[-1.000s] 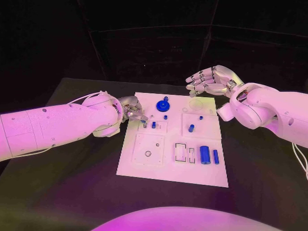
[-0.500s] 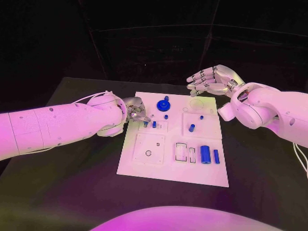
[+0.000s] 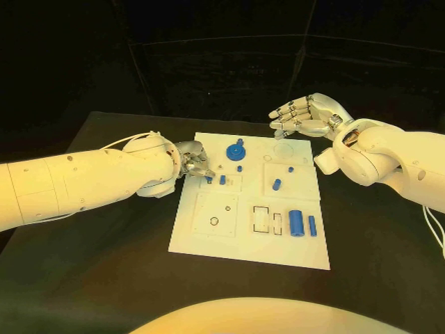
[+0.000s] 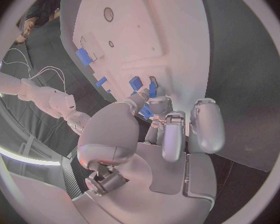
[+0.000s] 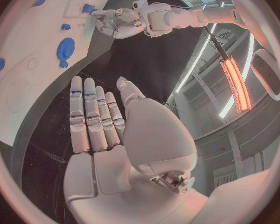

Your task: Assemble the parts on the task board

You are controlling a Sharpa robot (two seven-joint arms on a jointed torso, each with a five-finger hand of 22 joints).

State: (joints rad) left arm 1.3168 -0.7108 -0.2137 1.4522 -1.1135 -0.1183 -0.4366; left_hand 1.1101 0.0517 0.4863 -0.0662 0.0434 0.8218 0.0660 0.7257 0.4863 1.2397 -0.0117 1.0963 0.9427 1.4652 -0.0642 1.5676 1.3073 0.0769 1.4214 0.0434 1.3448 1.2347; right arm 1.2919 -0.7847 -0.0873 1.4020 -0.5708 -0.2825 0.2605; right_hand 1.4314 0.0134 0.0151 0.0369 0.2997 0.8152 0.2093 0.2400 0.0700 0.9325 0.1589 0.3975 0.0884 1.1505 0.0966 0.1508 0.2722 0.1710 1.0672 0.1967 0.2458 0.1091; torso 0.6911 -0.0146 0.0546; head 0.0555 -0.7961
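1. The left robot hand [image 3: 192, 161] is at the task board's [image 3: 222, 240] left edge, fingertips pinching a small blue peg [image 4: 152, 89] standing there. Looks like it's seating it; next it needs a straight push down.
2. The right robot hand [image 3: 304, 116] hovers past the far edge, fingers apart, holding nothing.

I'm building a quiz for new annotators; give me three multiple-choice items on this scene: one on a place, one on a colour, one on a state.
1. Where is the left robot hand?
A. At the task board's left edge, by small parts
B. Beyond the board's far edge
C. On the bare table, near the robot

2. What colour is the round knobbed part?
A. Red
B. Blue
C. Green

3. How is the right robot hand?
A. Gripping a cylinder
B. Pressed flat on the board
C. Open, holding nothing

Answers: 1 A, its fingers reach over the board's left edge; 2 B, it is plainly blue; 3 C, the right wrist view shows straight fingers with nothing in them.
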